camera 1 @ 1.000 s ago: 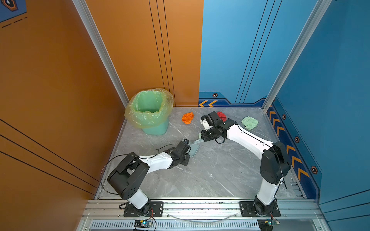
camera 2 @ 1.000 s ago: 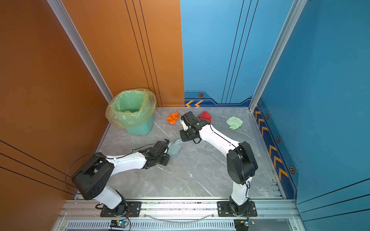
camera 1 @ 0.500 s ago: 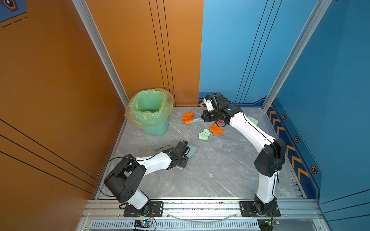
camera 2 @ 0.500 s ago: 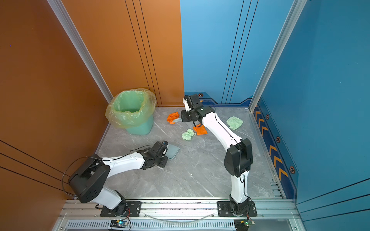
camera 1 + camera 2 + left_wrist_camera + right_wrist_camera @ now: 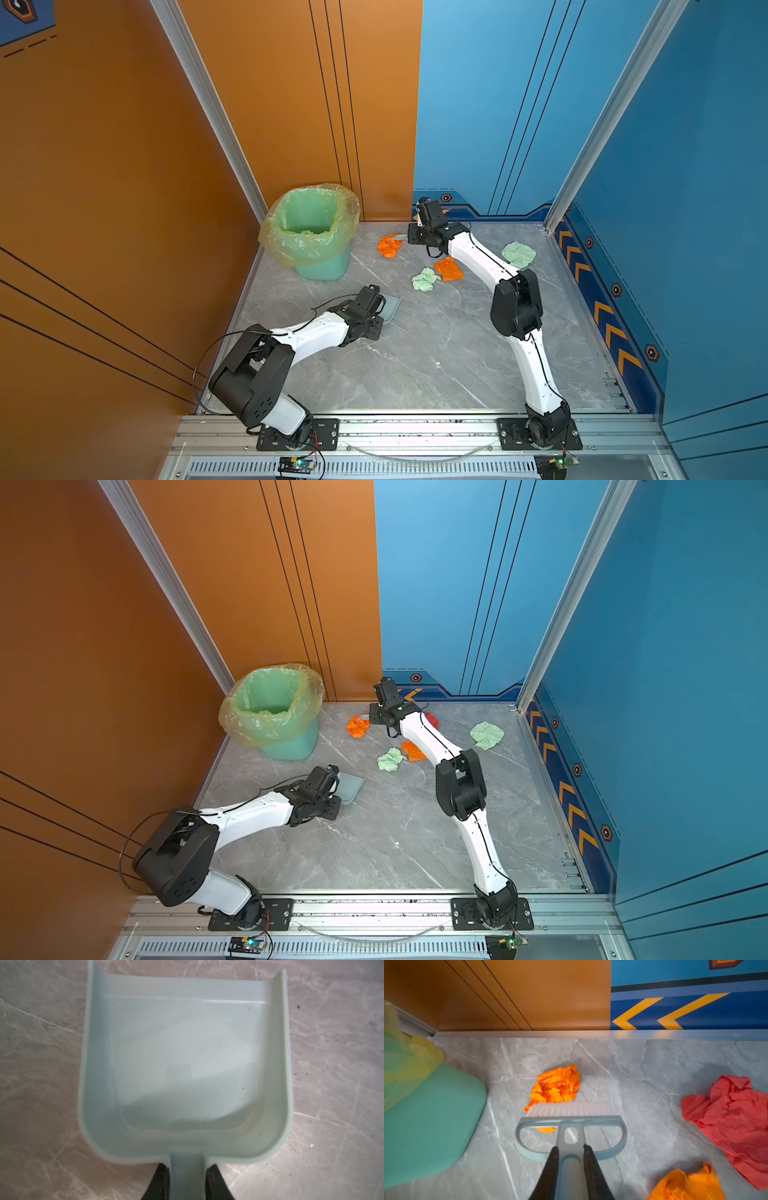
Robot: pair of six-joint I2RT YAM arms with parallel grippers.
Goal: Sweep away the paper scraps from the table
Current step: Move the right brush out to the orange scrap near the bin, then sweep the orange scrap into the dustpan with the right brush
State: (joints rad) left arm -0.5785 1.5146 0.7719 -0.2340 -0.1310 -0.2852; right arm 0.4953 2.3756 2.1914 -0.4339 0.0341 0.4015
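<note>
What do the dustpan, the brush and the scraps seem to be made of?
Dustpan: pale blue plastic, likely; smooth moulded walls, soft sheen. Brush: same-looking plastic frame, white bristles, probably synthetic. Scraps: paper, matte, sharply creased.

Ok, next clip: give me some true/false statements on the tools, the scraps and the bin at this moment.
1. The left gripper is shut on the dustpan handle. True.
2. The dustpan already has paper in it. False: it is empty.
3. The brush in the right gripper is at an orange scrap near the bin. True.
4. The red scrap lies inside the bin. False: it lies on the table.
5. Two green scraps lie on the table. True.
</note>
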